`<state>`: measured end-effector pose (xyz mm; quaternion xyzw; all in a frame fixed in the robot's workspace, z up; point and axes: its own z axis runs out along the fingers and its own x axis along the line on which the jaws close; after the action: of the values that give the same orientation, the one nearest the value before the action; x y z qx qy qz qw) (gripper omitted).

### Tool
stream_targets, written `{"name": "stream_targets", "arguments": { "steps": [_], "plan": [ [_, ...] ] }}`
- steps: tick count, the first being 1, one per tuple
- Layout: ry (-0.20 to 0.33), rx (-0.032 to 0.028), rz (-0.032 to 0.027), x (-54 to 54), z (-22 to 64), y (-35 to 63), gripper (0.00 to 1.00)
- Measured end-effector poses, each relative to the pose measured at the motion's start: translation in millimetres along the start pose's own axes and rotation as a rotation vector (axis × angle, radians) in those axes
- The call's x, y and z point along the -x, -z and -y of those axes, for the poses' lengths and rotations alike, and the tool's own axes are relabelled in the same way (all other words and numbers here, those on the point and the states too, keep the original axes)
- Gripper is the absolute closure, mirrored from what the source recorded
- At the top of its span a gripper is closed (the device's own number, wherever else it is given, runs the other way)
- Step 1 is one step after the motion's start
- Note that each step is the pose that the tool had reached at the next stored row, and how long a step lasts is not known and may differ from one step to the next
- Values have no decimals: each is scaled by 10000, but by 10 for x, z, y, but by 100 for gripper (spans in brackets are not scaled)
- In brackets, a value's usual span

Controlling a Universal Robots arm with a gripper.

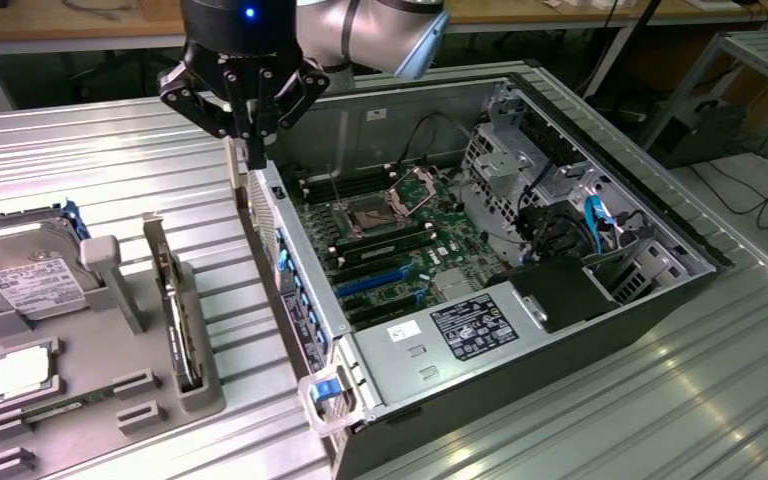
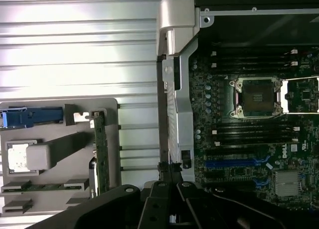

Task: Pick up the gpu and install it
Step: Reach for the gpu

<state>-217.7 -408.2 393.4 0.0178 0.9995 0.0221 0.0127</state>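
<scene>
The gpu [image 1: 179, 312] stands on edge in a slot of the grey holder [image 1: 104, 375] at the exterior view's left, and appears as a thin green-edged card [image 2: 101, 154] in the wrist view. My gripper [image 1: 253, 152] hangs above the rear wall of the open computer case [image 1: 284, 215], up and to the right of the gpu and well clear of it. Its dark fingers [image 2: 164, 209] are shut with nothing between them. Inside the case, the motherboard's blue card slots [image 1: 373, 285] lie bare.
The holder also carries a silver hard drive [image 1: 27, 278] with a white label, a square chip [image 1: 20, 372] and a slim memory stick [image 2: 42, 187]. Ribbed metal tabletop [image 1: 131, 170] surrounds the case. The power supply [image 1: 471, 330] and drive cages [image 1: 544, 170] stand inside the case.
</scene>
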Motion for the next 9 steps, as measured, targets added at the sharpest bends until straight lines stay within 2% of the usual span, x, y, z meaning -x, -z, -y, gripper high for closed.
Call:
{"name": "stream_targets", "arguments": {
  "steps": [9],
  "plan": [
    [40, 2, -1, -185, 74, 5, 89]
  ]
}}
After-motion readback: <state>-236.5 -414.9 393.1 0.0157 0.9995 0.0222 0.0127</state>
